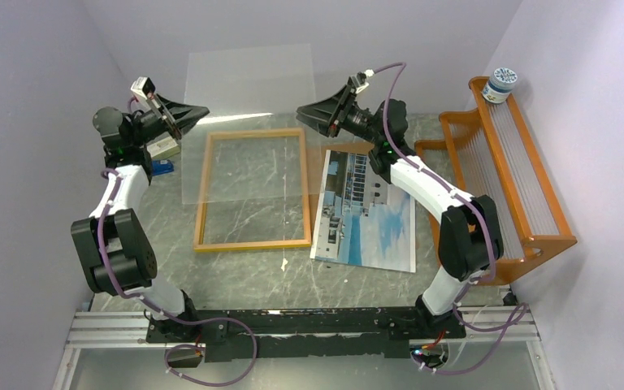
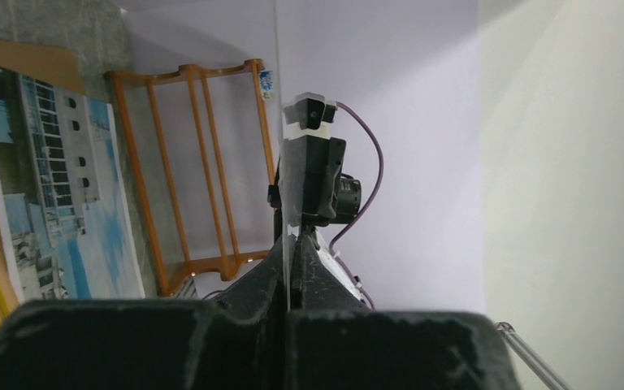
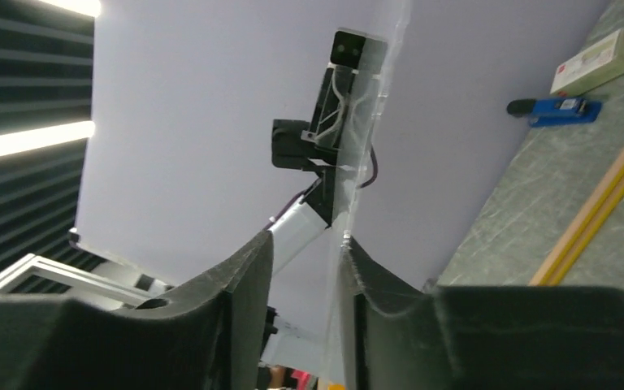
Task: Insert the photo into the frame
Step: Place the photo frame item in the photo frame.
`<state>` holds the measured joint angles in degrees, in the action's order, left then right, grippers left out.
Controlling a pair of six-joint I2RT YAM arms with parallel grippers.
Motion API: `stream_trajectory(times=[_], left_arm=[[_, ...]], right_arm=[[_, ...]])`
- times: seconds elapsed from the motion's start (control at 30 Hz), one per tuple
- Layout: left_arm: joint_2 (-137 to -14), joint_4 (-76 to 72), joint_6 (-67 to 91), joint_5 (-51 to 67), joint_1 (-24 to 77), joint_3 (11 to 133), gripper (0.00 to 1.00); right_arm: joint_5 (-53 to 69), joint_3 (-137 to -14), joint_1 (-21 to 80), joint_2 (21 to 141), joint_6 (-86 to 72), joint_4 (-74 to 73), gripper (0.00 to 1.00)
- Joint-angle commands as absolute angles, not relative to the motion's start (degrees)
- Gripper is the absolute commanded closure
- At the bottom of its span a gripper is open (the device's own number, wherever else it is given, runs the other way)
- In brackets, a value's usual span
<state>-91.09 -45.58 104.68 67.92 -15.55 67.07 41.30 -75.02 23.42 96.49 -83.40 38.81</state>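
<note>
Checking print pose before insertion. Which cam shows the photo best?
Top external: nearly the whole photo shows, face up on the table, right of the frame; the right arm covers one far corner. Left wrist catches only part of it, sideways, cut off at the image edge. Right wrist shows none of it.

Robot lab: plain-walled cell (image 1: 24, 162), rail-mounted arms (image 1: 122, 195)
</note>
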Motion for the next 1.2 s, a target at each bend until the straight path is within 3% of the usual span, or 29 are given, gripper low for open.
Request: stream_trajectory(times=[0.0, 0.03, 0.1, 0.17, 0.3, 0.43, 0.7, 0.9, 1.17], left_arm=[[-87.04, -36.01, 94.96, 68.87, -15.4, 66.94, 0.97], [-86.86, -32.18, 91.73, 68.69, -15.45, 67.05, 0.95], [-86.67, -23.26, 84.76, 68.2, -15.52, 67.73, 0.9], [-86.67, -12.91, 77.42, 67.53, -15.96, 68.92, 0.79], [-86.81, 20.11, 53.54, 58.47, -17.95, 75.84, 0.36], [-88.54, 43.42, 38.36, 39.12, -21.27, 81.51, 0.18], [-81.0, 46.86, 35.34, 16.94, -27.19, 74.69, 0.12], [-81.17, 43.76, 36.46, 18.43, -27.48, 71.65, 0.15], [-82.48, 42.34, 35.54, 16.1, -27.54, 69.77, 0.15]], right_arm=[[42.93, -77.61, 24.25, 97.12, -84.27, 42.25, 0.74], [42.97, -77.61, 24.38, 97.24, -83.3, 40.71, 0.86], [41.94, -77.23, 24.36, 97.13, -81.0, 35.64, 1.0], [41.1, -76.03, 24.35, 97.19, -79.33, 34.29, 1.0], [40.01, -76.88, 24.53, 98.94, -75.4, 30.52, 1.0], [37.97, -77.59, 25.51, 100.73, -73.94, 28.94, 1.0], [33.26, -84.2, 33.2, 106.77, -72.25, 25.06, 1.0], [31.06, -91.75, 37.71, 113.05, -71.62, 22.86, 1.0], [26.28, -88.86, 37.71, 118.25, -73.25, 26.42, 1.0]])
